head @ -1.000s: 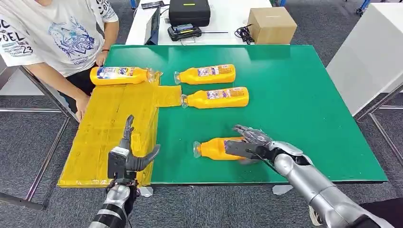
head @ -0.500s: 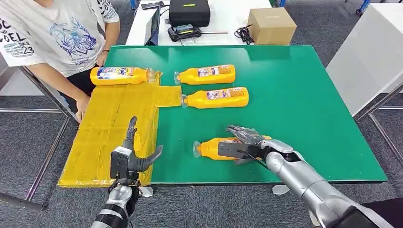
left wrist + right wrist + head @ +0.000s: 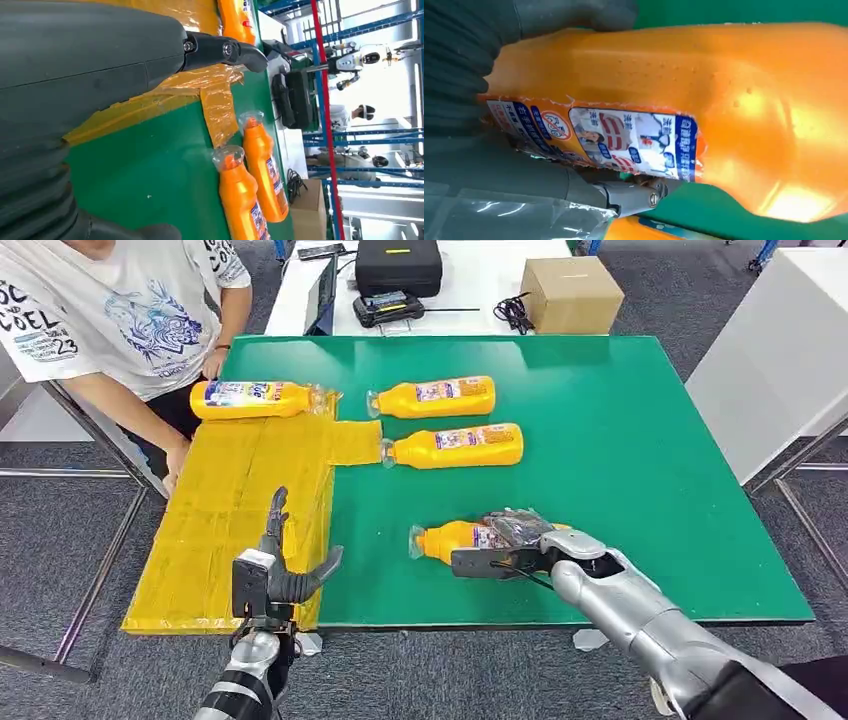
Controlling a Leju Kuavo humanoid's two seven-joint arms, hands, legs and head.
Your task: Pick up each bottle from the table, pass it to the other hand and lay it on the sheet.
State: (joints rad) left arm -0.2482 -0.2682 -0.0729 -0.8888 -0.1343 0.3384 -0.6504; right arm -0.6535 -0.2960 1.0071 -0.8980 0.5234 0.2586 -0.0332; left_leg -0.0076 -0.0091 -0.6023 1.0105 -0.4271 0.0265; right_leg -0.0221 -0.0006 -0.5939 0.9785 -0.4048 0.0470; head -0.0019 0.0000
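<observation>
Left hand (image 3: 275,575) is waiting at 7 o'clock, fingers apart, holding nothing, beside the yellow sheet (image 3: 230,510). At 5 o'clock the right hand (image 3: 520,540) is now closing around the nearest bottle (image 3: 450,538) (on the table, slightly shifted); lift comes next.

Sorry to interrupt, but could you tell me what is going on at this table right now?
The robot's right hand grips an orange plastic bottle lying near the front edge of the green table. Its left hand waits open over the yellow sheet. One orange bottle already lies at the sheet's far end, and two more orange bottles lie on the green top. A person in a white T-shirt stands by the far left corner.
</observation>
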